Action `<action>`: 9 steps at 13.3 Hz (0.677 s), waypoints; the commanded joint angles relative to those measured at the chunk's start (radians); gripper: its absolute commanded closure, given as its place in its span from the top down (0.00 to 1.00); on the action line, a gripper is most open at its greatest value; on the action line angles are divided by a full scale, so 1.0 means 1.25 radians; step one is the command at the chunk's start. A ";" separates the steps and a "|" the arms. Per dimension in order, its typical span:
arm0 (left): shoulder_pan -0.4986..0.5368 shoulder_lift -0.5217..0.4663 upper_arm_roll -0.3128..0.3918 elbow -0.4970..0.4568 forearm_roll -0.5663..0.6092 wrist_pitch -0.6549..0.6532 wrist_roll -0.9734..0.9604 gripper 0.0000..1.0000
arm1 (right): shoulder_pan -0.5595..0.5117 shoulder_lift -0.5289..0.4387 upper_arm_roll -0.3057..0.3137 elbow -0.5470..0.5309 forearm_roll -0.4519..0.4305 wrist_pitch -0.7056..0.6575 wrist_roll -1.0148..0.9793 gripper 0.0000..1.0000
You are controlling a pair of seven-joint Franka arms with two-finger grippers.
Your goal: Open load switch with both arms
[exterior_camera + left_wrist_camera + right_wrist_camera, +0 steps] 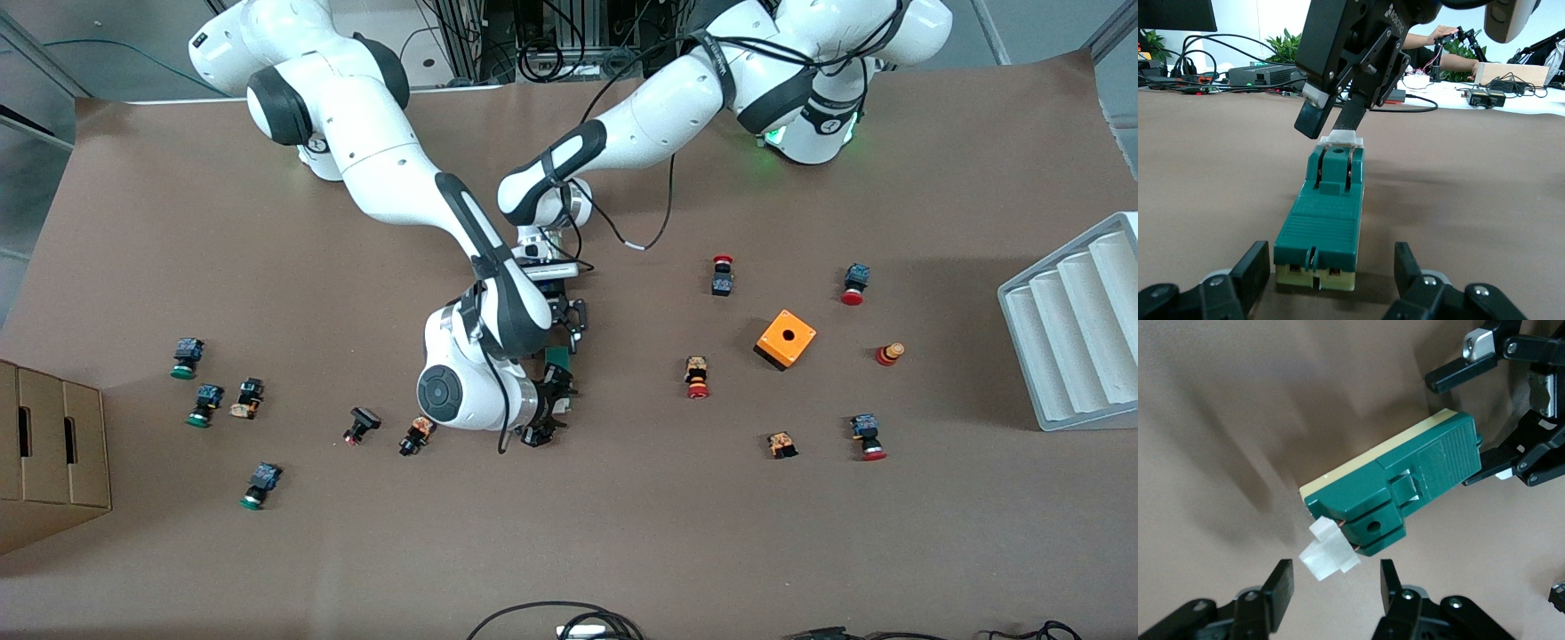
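Bare worktop (622, 533) rings the load switch (1325, 220); wrist views alone show left pincer (1331, 277) and right pincer (1331, 587) parted, flanking its ends.

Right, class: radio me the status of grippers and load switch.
Both grippers open, one at each end of load switch. Switch flat on table, ungripped. Nothing blocking.

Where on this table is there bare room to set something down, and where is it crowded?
Bare: the strip nearest the front camera, below the green-capped buttons and red-capped buttons. Crowded: mid-table, where the left gripper and right gripper bracket the load switch; also around the orange cube.
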 commanded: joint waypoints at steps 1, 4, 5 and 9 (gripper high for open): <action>-0.003 0.018 -0.011 0.012 0.002 -0.023 -0.005 0.76 | -0.004 0.011 -0.002 0.023 0.013 -0.022 0.010 0.54; -0.003 0.018 -0.011 0.013 0.002 -0.023 -0.002 0.65 | -0.004 0.010 -0.002 0.013 0.012 -0.023 0.007 0.50; -0.003 0.018 -0.011 0.013 0.000 -0.023 -0.002 0.63 | -0.004 0.010 -0.001 0.013 0.007 -0.022 0.007 0.49; -0.003 0.018 -0.011 0.016 -0.016 -0.034 -0.004 0.57 | -0.010 0.009 0.020 0.012 -0.015 -0.022 0.008 0.40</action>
